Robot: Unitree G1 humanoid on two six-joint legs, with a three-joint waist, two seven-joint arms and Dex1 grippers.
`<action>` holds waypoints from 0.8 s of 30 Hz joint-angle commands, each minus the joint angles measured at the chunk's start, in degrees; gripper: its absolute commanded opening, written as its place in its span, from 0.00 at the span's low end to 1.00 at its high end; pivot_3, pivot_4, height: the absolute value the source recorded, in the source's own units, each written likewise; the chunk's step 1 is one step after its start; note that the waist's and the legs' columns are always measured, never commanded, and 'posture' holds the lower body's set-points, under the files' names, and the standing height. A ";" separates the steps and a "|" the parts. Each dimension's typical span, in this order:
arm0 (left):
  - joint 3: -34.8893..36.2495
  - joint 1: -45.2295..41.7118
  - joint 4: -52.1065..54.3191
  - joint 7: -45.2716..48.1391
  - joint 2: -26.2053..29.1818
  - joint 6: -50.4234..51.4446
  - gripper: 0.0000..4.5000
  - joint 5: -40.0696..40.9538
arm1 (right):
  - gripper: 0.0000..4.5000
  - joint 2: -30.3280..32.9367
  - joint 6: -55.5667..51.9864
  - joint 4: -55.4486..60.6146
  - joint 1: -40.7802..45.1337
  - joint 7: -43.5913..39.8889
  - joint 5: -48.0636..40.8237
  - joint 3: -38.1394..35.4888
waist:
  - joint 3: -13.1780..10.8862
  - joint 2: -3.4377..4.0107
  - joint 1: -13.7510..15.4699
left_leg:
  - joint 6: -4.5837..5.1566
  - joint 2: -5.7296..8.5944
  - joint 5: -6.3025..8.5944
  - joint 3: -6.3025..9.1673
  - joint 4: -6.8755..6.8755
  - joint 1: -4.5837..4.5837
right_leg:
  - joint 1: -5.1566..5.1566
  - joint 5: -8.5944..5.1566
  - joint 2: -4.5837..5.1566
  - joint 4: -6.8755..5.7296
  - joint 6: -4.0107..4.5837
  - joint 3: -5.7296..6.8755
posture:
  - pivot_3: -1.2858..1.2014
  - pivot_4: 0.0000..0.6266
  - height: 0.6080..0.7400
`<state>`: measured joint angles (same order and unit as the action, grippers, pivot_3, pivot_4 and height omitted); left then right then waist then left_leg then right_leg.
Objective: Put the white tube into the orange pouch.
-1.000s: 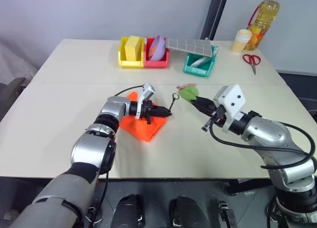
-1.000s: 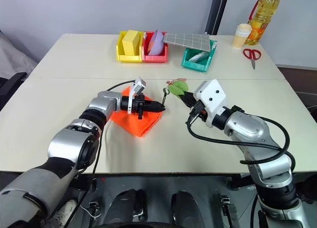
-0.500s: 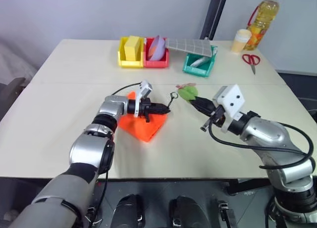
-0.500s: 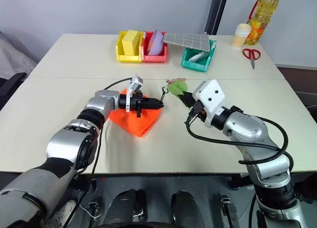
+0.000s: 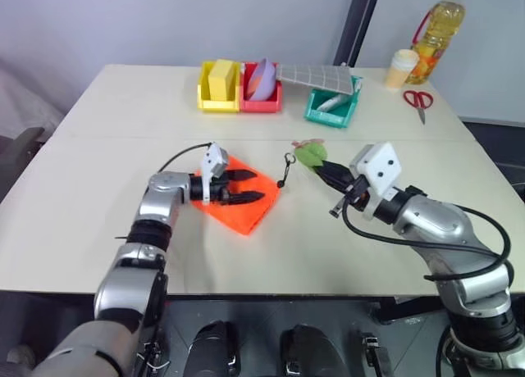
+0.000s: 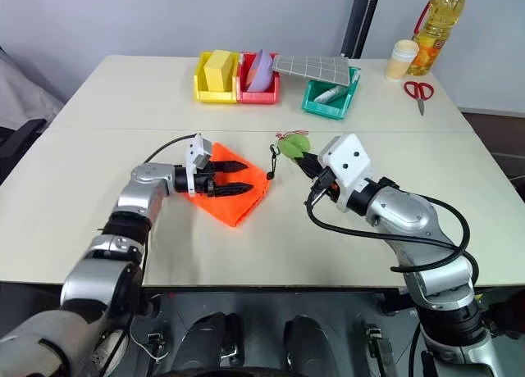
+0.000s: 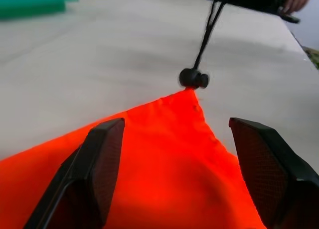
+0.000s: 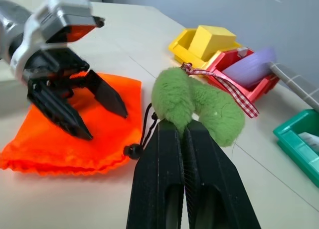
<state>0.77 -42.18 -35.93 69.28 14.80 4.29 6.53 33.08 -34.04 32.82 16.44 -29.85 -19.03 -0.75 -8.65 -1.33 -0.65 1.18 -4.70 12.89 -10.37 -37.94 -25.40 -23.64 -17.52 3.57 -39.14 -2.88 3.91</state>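
Left eye view: the left gripper [image 5: 257, 187], jaws apart, hovers level over the orange pouch [image 5: 246, 215] at frame centre, pointing right toward its corded corner. The right gripper [image 5: 321, 166], farther from that corner, is clamped on the green plush [image 5: 310, 154]. The white tube lies in the teal bin.

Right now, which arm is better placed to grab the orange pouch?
Left: the left tool is open right over the orange pouch; the right tool is shut on the green plush.
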 commanded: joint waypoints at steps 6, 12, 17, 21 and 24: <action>-9.06 15.81 29.75 -23.31 -4.71 -10.37 0.79 -11.49 | 0.00 -7.22 0.73 -1.44 1.45 4.12 -4.78 -5.01 | 0.01 0.02 -0.21 | 0.08 -0.01 0.05 0.01 -0.04 0.08 | 0.09 0.01 0.00 -0.01 -0.01 -0.03 | 0.52 0.24 1.00; -13.78 17.44 33.35 -35.71 -5.32 -10.39 0.79 -21.16 | 0.00 -10.87 -2.23 -4.57 3.39 7.26 -8.83 -9.13 | 0.02 0.03 -0.02 | 0.10 -0.02 0.06 0.04 -0.05 0.09 | 0.10 0.02 0.00 -0.06 0.02 -0.03 | 0.52 0.24 1.00; -15.72 16.32 31.94 -45.45 -6.57 -10.50 0.79 -27.33 | 0.00 -11.67 -3.56 -5.10 3.39 7.30 -12.24 -10.61 | 0.02 0.04 -0.12 | 0.12 -0.02 0.07 0.05 -0.02 0.08 | 0.06 0.02 0.01 -0.06 0.02 -0.03 | 0.52 0.24 1.00; -18.96 15.98 30.97 -49.41 -6.44 -12.14 0.79 -31.49 | 0.00 -11.80 -4.08 -5.00 2.92 7.27 -14.00 -10.70 | 0.02 0.04 -0.10 | 0.14 -0.02 0.09 0.04 0.00 0.08 | 0.06 0.02 0.01 -0.06 0.01 -0.02 | 0.52 0.24 1.00; -18.96 16.24 30.69 -52.57 -7.82 -10.17 0.79 -31.99 | 0.00 -11.64 -4.19 -4.57 2.18 7.10 -14.82 -10.08 | 0.02 0.04 -0.12 | 0.15 -0.02 0.09 0.04 0.01 0.08 | 0.05 0.02 0.01 -0.06 0.01 -0.02 | 0.52 0.24 1.00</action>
<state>-18.16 -25.41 -6.29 18.93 7.72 -6.28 -24.76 21.37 -38.54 26.54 18.47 -22.68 -32.62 -9.91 -8.63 -1.30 -0.77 1.33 -4.71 12.98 -10.33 -37.93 -25.33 -23.59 -17.50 3.58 -39.20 -2.87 3.89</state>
